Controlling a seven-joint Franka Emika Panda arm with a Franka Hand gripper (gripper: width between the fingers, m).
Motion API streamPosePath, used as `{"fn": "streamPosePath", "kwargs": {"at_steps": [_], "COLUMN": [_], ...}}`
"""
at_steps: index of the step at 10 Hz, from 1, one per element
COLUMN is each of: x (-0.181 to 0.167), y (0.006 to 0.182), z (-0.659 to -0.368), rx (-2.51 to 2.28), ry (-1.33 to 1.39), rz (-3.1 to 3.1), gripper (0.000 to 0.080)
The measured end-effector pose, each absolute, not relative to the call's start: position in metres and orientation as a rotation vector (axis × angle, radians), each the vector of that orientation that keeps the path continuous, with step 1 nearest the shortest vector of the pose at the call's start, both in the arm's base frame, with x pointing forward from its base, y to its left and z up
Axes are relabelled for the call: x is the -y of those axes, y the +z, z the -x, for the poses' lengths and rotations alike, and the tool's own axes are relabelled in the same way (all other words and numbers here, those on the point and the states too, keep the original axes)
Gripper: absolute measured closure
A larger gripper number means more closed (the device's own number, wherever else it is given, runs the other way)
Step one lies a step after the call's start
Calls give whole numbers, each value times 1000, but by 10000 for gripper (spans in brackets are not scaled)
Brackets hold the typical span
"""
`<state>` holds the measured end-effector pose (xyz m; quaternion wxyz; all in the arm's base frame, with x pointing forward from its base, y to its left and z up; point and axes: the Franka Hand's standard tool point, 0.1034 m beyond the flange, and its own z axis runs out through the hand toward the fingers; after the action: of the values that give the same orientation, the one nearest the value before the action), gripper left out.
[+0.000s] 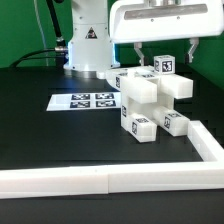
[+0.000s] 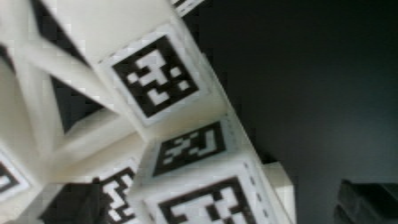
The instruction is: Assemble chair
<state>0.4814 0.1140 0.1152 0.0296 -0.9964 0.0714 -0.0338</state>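
The chair [image 1: 150, 100] is a cluster of chunky white tagged blocks on the black table, towards the exterior view's right. Its topmost tagged block [image 1: 165, 64] rises between the two dark fingers of my gripper [image 1: 165, 52]. The gripper hangs open straight above it, with a gap showing on each side of the block. In the wrist view the chair's white pieces [image 2: 169, 130] and their black-and-white tags fill most of the picture, very close and blurred. One dark finger [image 2: 365, 200] shows beside them, and the other finger shows on the other side.
The marker board [image 1: 88, 100] lies flat on the table at the exterior view's left of the chair. A long white border rail [image 1: 110, 178] runs along the front and turns up the right side. The arm's base [image 1: 85, 45] stands behind, with cables [image 1: 40, 55] beside it.
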Motion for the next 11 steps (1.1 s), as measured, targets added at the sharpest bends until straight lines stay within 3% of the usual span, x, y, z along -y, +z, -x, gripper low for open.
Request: {"fn": "streamPosePath", "kwargs": {"at_steps": [2, 4, 5, 6, 11], "x": [-114, -114, -114, -114, -114], "y": [115, 115, 115, 115, 115], "z": [-481, -481, -481, -481, -481], "rx": [-61, -64, -63, -63, -148], "ry": [-108, -108, -108, -109, -106], "rz": [3084, 3084, 3084, 3084, 3078], "gripper": [151, 388, 388, 513, 512]}}
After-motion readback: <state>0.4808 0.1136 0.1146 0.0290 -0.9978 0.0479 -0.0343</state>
